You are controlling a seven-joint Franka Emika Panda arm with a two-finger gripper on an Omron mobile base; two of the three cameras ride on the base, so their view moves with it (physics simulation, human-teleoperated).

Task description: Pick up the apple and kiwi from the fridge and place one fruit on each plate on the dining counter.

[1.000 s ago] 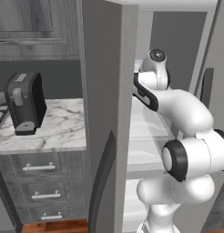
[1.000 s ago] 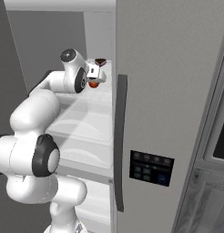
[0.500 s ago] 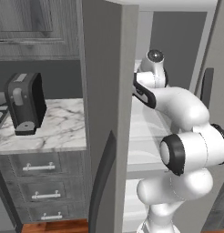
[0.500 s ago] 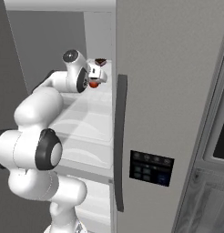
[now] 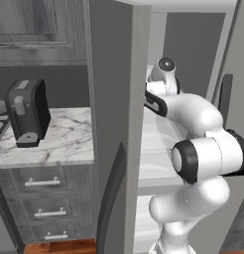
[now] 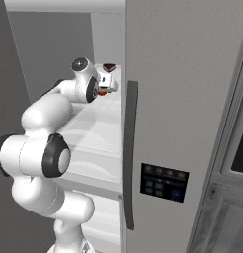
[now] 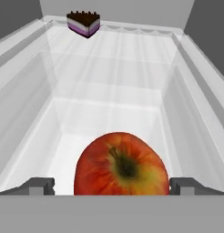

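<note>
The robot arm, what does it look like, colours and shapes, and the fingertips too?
The arm is glossy white, built of rounded, bulbous links with dark grey to black bands and round caps at the joints. No cables show. In the hand view the gripper ends in two small, blocky grey fingertips.

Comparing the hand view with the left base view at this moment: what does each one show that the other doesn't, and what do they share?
Hand view: the apple close up, stem toward the camera, sitting between the open gripper fingertips on a clear shelf, with a wedge of cake at the far end.

Left base view: the coffee machine on the marble worktop, drawers beneath, the fridge door with its dark handle, and the arm reaching in.

Both: the pale fridge interior and its shelves.
</note>
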